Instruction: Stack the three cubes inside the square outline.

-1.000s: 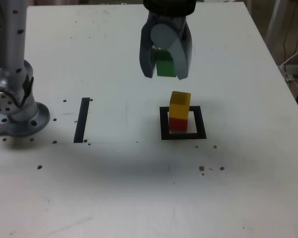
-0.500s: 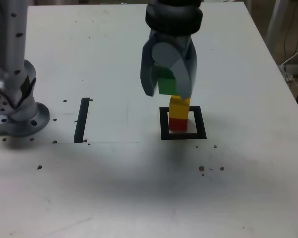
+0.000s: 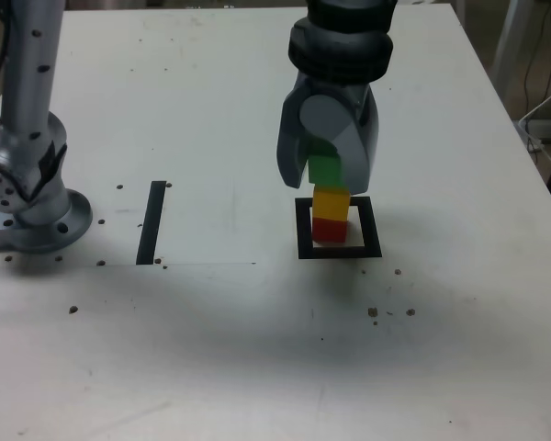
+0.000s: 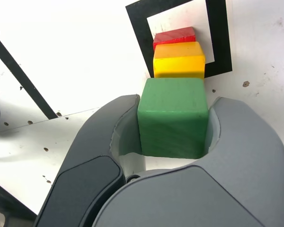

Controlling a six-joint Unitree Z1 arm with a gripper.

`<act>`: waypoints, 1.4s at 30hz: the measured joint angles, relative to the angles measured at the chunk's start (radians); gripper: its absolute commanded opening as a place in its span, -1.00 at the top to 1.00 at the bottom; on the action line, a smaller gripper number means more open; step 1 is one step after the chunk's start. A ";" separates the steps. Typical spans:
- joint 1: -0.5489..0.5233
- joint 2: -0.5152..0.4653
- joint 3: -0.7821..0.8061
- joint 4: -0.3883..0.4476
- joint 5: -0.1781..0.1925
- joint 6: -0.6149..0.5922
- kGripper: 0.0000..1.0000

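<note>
On white table [image 3: 211, 349], I see grey arm base [image 3: 23, 197] at exterior view's left, straight black tape strip [image 3: 151, 221] just beside it. Grey two-finger gripper [image 3: 328, 175] hangs over thick black tape square outline [image 3: 302, 230], jaws clamped on small matte green cube [image 4: 173, 117]. Green cube sits directly above yellow cube [image 3: 331, 202]; contact unclear to me. Yellow cube rests on red cube [image 3: 329, 230], inside outline's white centre.
</note>
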 measured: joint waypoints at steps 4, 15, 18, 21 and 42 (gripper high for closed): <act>0.002 0.002 0.006 -0.008 0.000 0.000 0.48; 0.019 0.012 0.044 -0.058 0.000 0.000 0.45; 0.019 0.012 0.051 -0.070 0.000 0.000 0.18; 0.023 0.009 0.060 -0.082 0.000 0.001 -0.40; 0.039 -0.085 0.142 -0.132 0.058 -0.007 -0.99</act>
